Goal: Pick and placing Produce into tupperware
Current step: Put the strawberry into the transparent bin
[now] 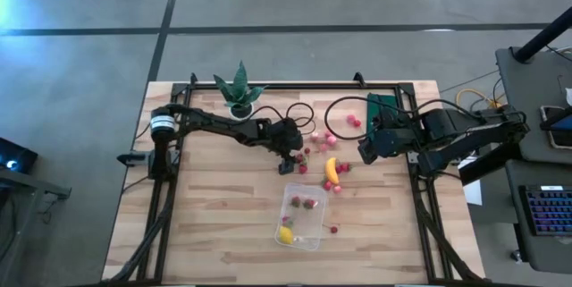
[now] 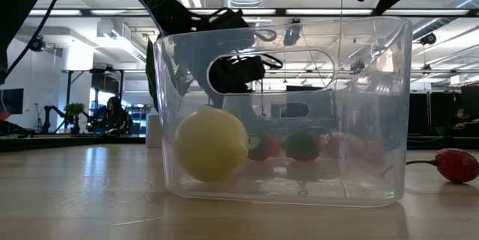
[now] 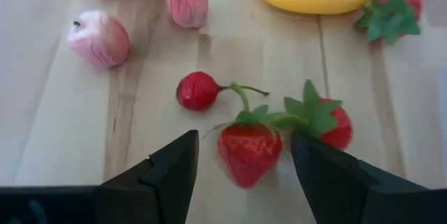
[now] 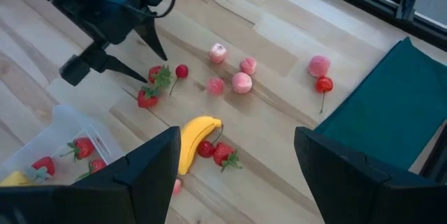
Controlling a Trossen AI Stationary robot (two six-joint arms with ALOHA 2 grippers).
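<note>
A pale wooden table (image 1: 223, 189) carries a clear tupperware (image 1: 303, 216) near its front edge, holding a yellow lemon-like fruit (image 1: 285, 234) and a few strawberries, while a banana (image 1: 332, 170), pink berries and cherries lie scattered around the middle. At the table's centre the left gripper (image 3: 241, 155) hangs low with fingers spread either side of a strawberry (image 3: 248, 153), not pinching it, with a cherry (image 3: 198, 90) and a second strawberry (image 3: 334, 122) crowding close. The right gripper (image 4: 234, 165) waits open near the right edge beside a dark green mat (image 1: 386, 108); a spiky potted plant (image 1: 239, 90) stands at the back edge.
</note>
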